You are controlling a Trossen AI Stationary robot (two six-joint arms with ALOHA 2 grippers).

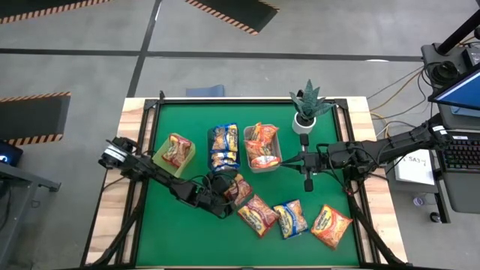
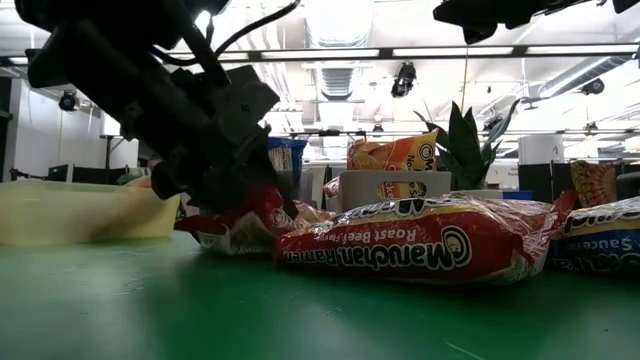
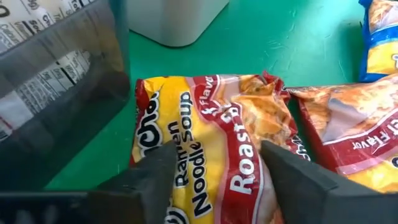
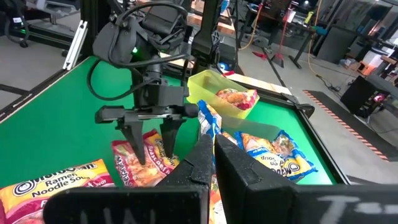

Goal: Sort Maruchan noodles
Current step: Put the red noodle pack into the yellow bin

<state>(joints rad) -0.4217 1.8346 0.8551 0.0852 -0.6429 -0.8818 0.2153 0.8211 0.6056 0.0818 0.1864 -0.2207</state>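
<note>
The left gripper hung low over a red Roast Beef packet on the green surface, just in front of the dark bin. Its two fingers stood wide, one on each side of the packet, and they did not squeeze it yet. It looked ready to pinch this packet so it could be lifted.

The packets seemed to be grouped by colour. The yellow-green bin held one red packet. The dark bin held blue packets. The pale grey bin held orange packets. So the red packet probably belonged in the yellow-green bin, which sat close by on the left arm's side.

Three more packets lay loose on the surface nearby: another red packet, a blue packet and an orange packet. They waited their turn.

The right gripper was closed tight and held nothing. It hovered beside the pale grey bin, near a small potted plant, out of the way of the left arm.
</note>
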